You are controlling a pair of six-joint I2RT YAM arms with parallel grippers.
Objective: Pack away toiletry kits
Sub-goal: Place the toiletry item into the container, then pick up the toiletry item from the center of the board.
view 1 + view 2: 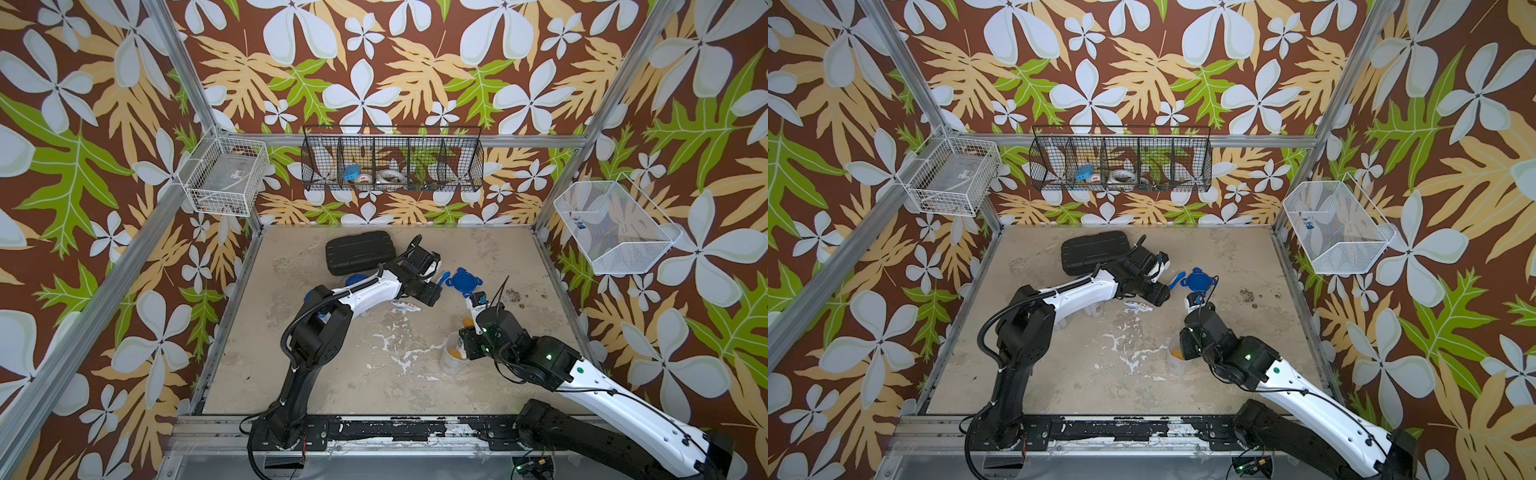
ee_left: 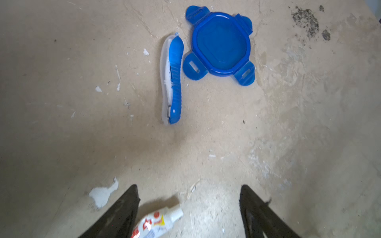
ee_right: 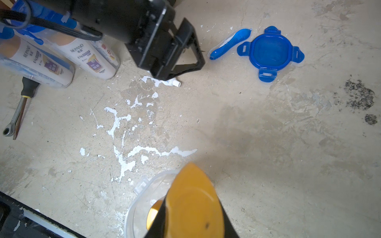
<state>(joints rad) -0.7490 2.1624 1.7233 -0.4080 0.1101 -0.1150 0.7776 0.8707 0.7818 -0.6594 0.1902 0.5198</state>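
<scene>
My right gripper [image 3: 192, 218] is shut on a white bottle with an orange cap [image 3: 193, 191], held over an open clear tumbler [image 1: 451, 360] that has another orange-capped bottle [image 3: 153, 213] inside. My left gripper [image 2: 188, 206] is open, low over a small white toothpaste tube [image 2: 158, 222] that lies on the table between its fingers, close to one of them. Farther out lie a blue toothbrush [image 2: 173, 80] and a loose blue clip lid [image 2: 221, 42], side by side. In both top views they sit between the two grippers, toothbrush [image 1: 1177, 277] beside lid [image 1: 1196, 279].
Two lidded tumblers [image 3: 88, 59] with bottles inside stand upright under the left arm. A black ribbed case [image 1: 359, 251] sits at the back. A ratchet tool [image 3: 16, 115] lies near them. Wire baskets [image 1: 392, 164] hang on the walls.
</scene>
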